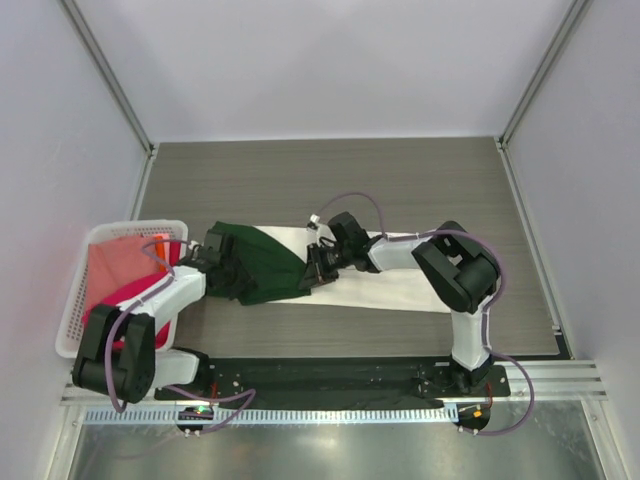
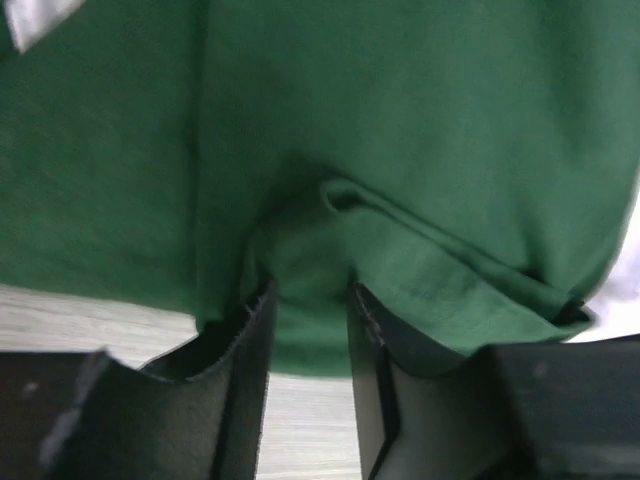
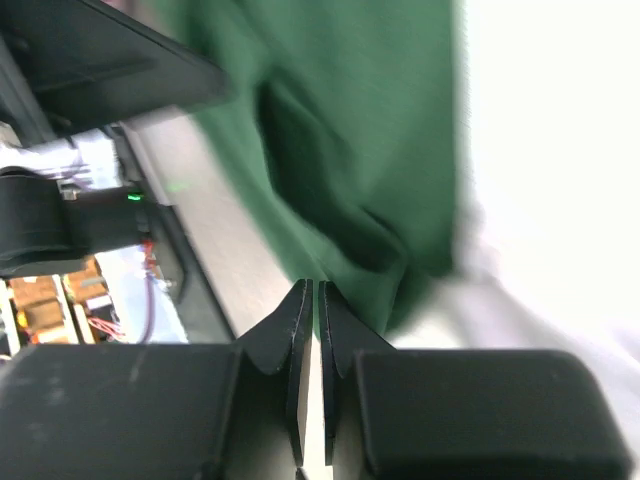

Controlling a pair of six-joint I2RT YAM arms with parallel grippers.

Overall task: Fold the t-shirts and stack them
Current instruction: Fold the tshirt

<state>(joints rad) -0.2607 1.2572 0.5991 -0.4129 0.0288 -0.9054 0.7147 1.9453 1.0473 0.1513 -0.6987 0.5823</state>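
A dark green t-shirt [image 1: 258, 262] lies bunched over the left end of a cream t-shirt [image 1: 400, 282] that is spread flat on the table. My left gripper [image 1: 213, 250] is at the green shirt's left edge. In the left wrist view the left gripper [image 2: 308, 295] has its tips apart over the green cloth [image 2: 400, 120]. My right gripper [image 1: 318, 266] is at the shirt's right edge. In the right wrist view the right gripper [image 3: 312, 290] has its jaws nearly touching on a thin edge of the green cloth [image 3: 350, 120], beside the cream shirt [image 3: 560, 150].
A white lattice basket [image 1: 72, 300] stands at the table's left edge. It holds a salmon-pink shirt [image 1: 115, 262] and a magenta one [image 1: 132, 296]. Grey walls enclose the wooden table [image 1: 330, 180]. The black arm-base rail [image 1: 330, 375] runs along the near edge.
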